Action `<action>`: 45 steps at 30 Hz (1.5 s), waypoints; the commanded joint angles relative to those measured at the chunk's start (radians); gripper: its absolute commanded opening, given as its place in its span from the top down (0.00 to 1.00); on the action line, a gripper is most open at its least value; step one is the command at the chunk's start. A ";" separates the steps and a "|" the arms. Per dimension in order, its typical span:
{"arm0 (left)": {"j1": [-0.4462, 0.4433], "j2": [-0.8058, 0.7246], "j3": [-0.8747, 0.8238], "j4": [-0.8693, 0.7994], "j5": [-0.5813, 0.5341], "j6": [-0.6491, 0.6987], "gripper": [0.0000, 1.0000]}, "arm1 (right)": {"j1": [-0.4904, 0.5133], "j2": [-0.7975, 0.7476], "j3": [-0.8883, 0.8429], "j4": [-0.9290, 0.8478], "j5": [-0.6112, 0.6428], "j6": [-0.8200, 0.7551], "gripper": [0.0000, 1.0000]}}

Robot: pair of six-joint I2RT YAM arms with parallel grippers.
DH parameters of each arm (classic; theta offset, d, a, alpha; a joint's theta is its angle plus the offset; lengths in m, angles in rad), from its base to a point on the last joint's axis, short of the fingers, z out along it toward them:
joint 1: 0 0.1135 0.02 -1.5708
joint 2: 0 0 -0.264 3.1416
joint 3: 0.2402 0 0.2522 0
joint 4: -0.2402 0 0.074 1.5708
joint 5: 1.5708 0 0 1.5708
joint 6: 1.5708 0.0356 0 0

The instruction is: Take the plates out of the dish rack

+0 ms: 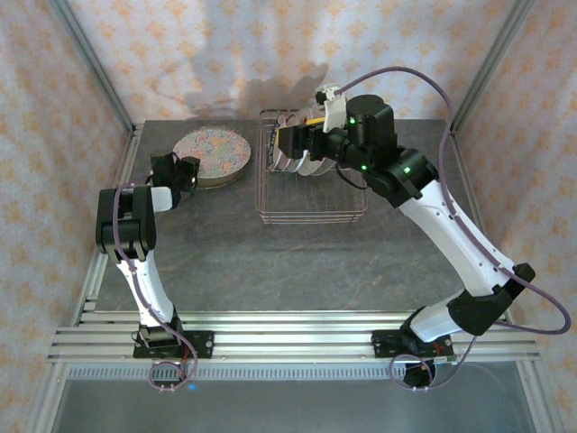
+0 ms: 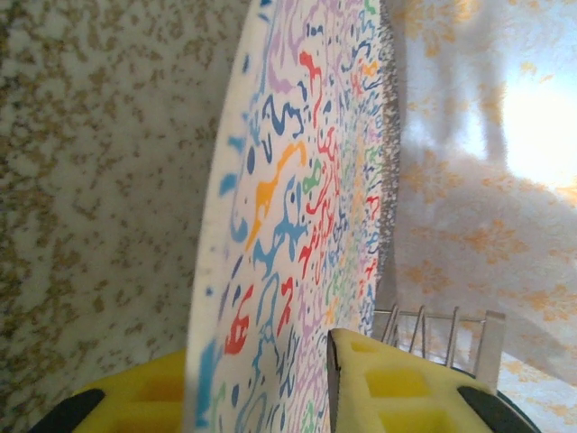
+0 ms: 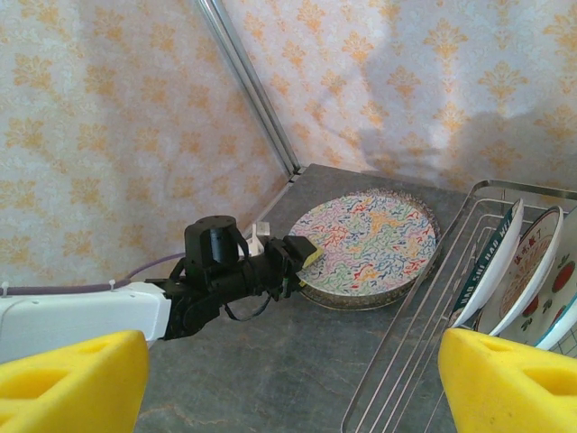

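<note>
My left end effector (image 2: pixel 270 397) is opening around the rim of the floral plate (image 2: pixel 297 225), with one yellow pad (image 2: pixel 388 379) in front of its patterned face and the other behind it. The plate stretches ahead of that end effector, lying flat at the far left of the surface (image 1: pixel 225 244), apart from the dish rack (image 1: pixel 311 212). My right end effector (image 3: pixel 293 379) hangs spread wide over the rack. Just beyond its right pad, the dark-rimmed plate (image 3: pixel 494 262) and the strawberry-print plate (image 3: pixel 541 262) stand upright in the tines.

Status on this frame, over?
Left gripper releasing floral plate, left of dish rack. Right gripper open above racked plates. Nothing obstructing.
</note>
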 commanded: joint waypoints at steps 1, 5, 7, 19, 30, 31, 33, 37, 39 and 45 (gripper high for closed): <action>0.013 -0.013 0.053 -0.076 0.023 0.039 0.66 | 0.005 -0.002 0.042 -0.001 0.021 0.010 0.16; 0.012 -0.015 0.076 -0.135 0.023 0.052 0.60 | 0.005 -0.003 0.044 -0.001 0.023 0.010 0.16; 0.013 -0.016 0.091 -0.187 0.019 0.061 0.57 | 0.006 -0.003 0.043 -0.001 0.025 0.010 0.16; 0.012 -0.011 0.192 -0.487 -0.019 0.092 0.54 | 0.006 0.000 0.043 0.002 0.025 0.017 0.16; 0.013 0.004 0.262 -0.699 -0.038 0.101 0.51 | 0.005 -0.001 0.044 -0.013 0.049 0.021 0.16; 0.013 0.001 0.263 -0.706 -0.038 0.101 0.51 | 0.005 0.000 0.044 -0.016 0.056 0.023 0.16; 0.012 -0.001 0.268 -0.723 -0.042 0.099 0.51 | 0.005 -0.001 0.045 -0.019 0.058 0.023 0.16; 0.012 -0.006 0.273 -0.748 -0.052 0.101 0.50 | 0.005 0.001 0.046 -0.019 0.058 0.026 0.16; 0.013 -0.008 0.276 -0.762 -0.055 0.102 0.50 | 0.005 0.002 0.047 -0.019 0.059 0.028 0.16; 0.012 -0.027 0.285 -0.799 -0.068 0.109 0.50 | 0.005 0.005 0.055 -0.044 0.104 0.030 0.16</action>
